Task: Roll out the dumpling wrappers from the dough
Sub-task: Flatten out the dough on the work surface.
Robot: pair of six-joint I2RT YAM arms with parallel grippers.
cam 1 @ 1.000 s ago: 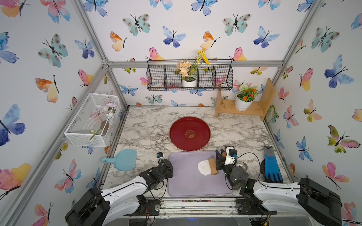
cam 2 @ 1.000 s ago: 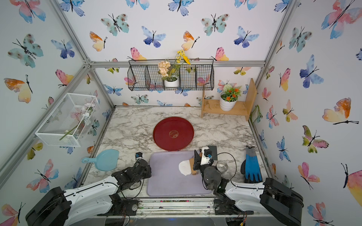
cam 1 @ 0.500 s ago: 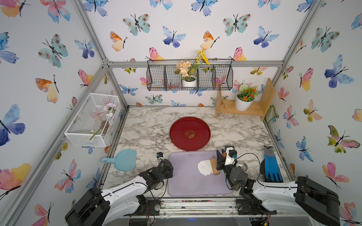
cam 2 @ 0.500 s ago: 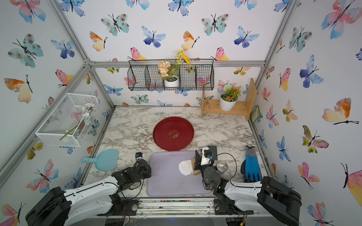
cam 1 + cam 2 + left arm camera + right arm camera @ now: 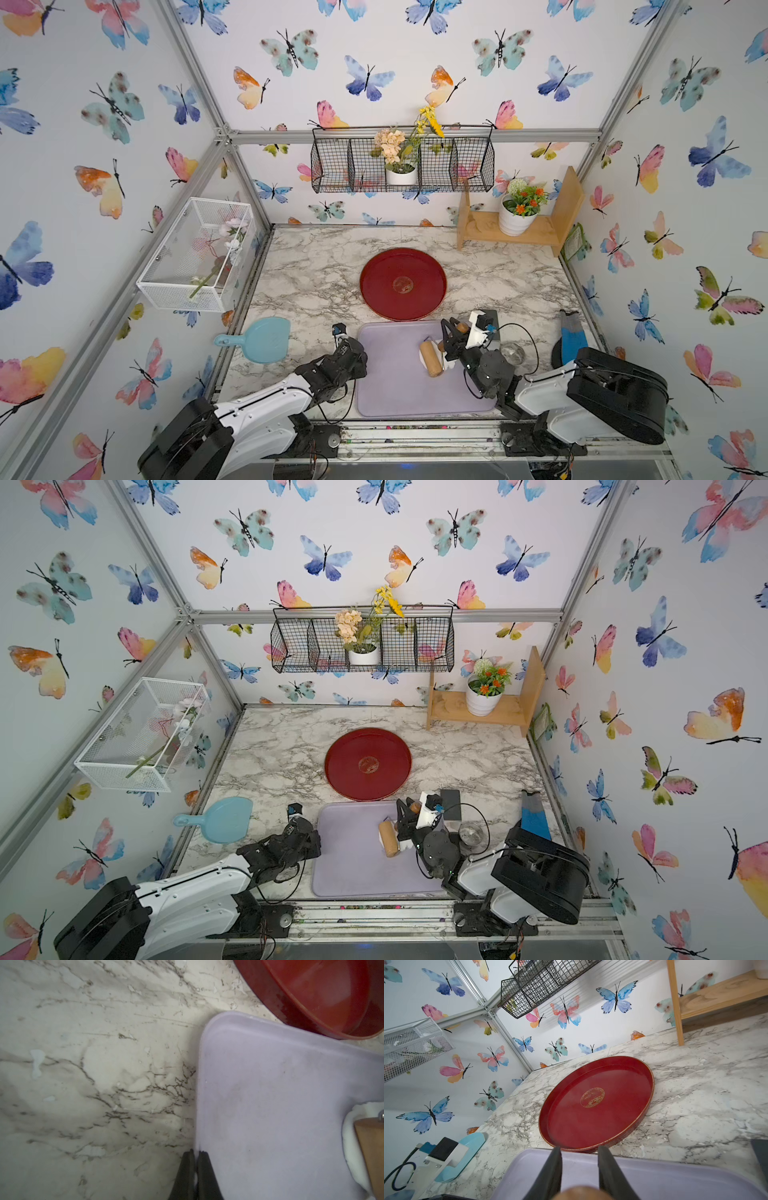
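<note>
The dough lies on the right half of the purple mat, and only white slivers show from above. The wooden roller rests across it. My right gripper is shut on the roller's handle, whose brown end sits between its fingers in the right wrist view, where the gripper points at the red tray. My left gripper is shut on the mat's left edge. No dumpling wrappers are in view.
The empty red tray sits just behind the mat. A light blue scoop lies to the left. A small glass cup and a blue glove are on the right. A wooden shelf with a flower pot stands at the back right.
The right gripper has pushed the roller leftward over the dough, so less white shows beside the barrel. The left arm has stayed still.
</note>
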